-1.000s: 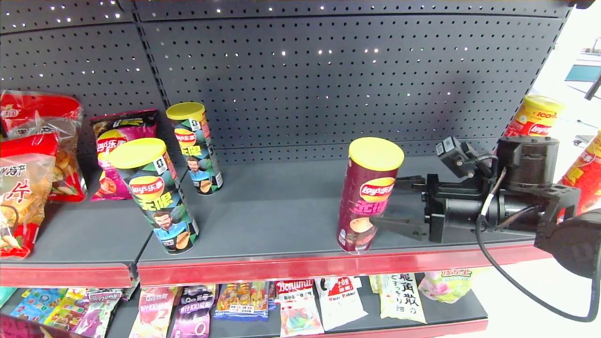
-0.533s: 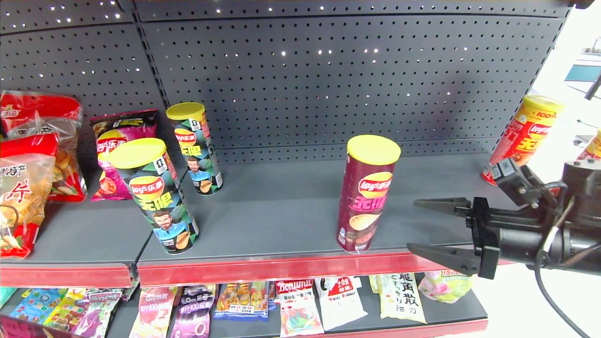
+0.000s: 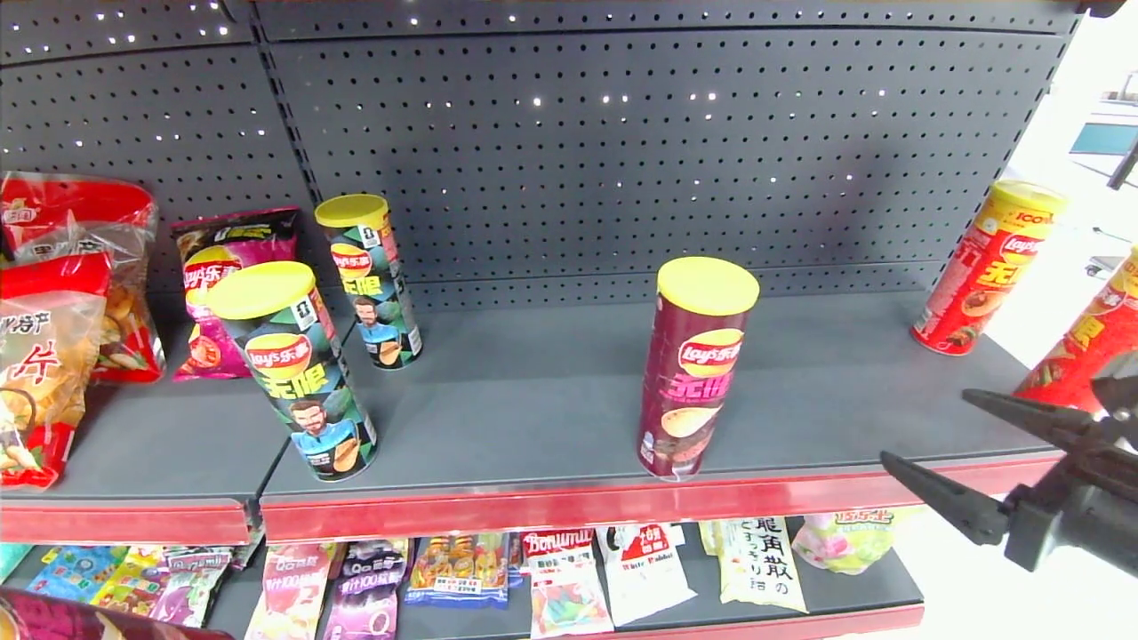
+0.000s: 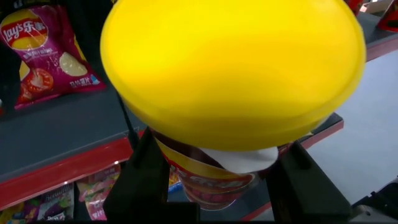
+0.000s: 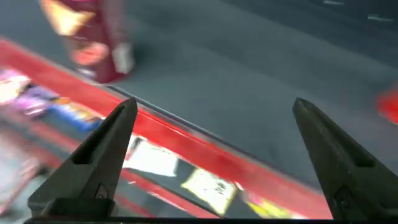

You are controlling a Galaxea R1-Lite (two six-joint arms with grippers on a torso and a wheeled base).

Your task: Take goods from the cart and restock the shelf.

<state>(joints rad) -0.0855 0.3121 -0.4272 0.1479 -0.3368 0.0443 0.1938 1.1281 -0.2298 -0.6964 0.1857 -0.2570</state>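
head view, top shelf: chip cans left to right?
front dark can → rear dark can → maroon can → red can → second red can, cut off at the picture's edge.

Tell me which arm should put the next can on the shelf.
Left. The left gripper is shut on a yellow-lidded can, ready to place. The right gripper is open and empty, fingers spread off the front edge of the shelf, apart from the maroon can standing there.
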